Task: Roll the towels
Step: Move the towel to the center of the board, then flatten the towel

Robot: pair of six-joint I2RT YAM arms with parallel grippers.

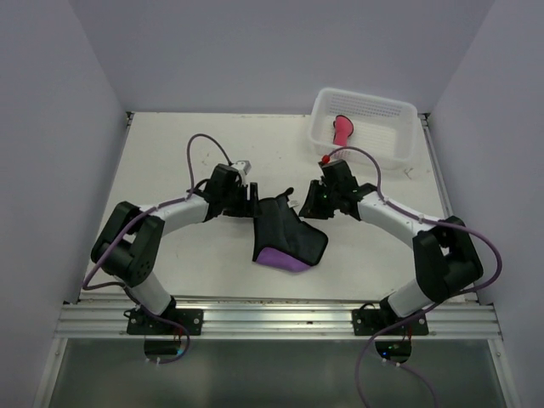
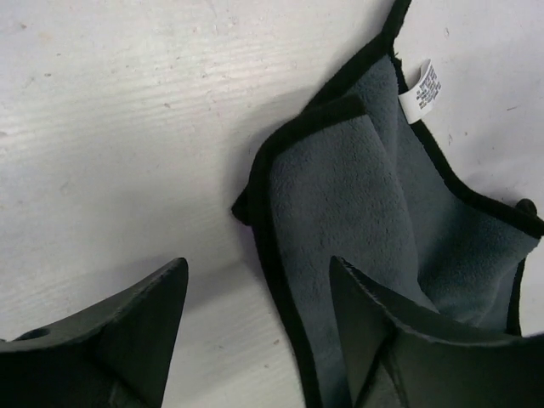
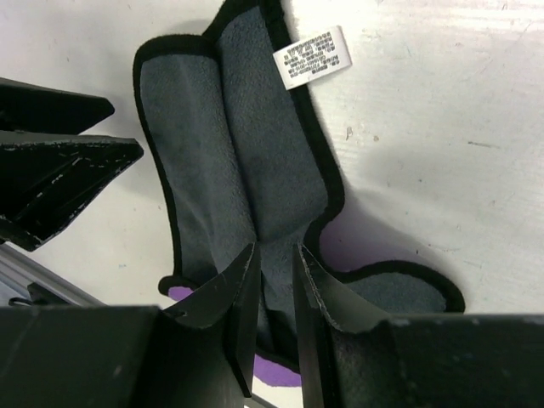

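**Towel bunching at mid-table**

The right gripper [image 3: 274, 319] is hovering slightly open over the dark grey, black-edged, purple-backed soft towel [image 1: 285, 234] lying mid-table; the left gripper [image 2: 255, 327] is hanging apart over its corner. Uneven pulling would risk a crooked roll.

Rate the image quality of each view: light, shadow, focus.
Top view: even light, sharp, dark towel shows little detail. Left wrist view: the towel's label is overexposed, near fingers soft. Right wrist view: label print blurred, fingers dark.
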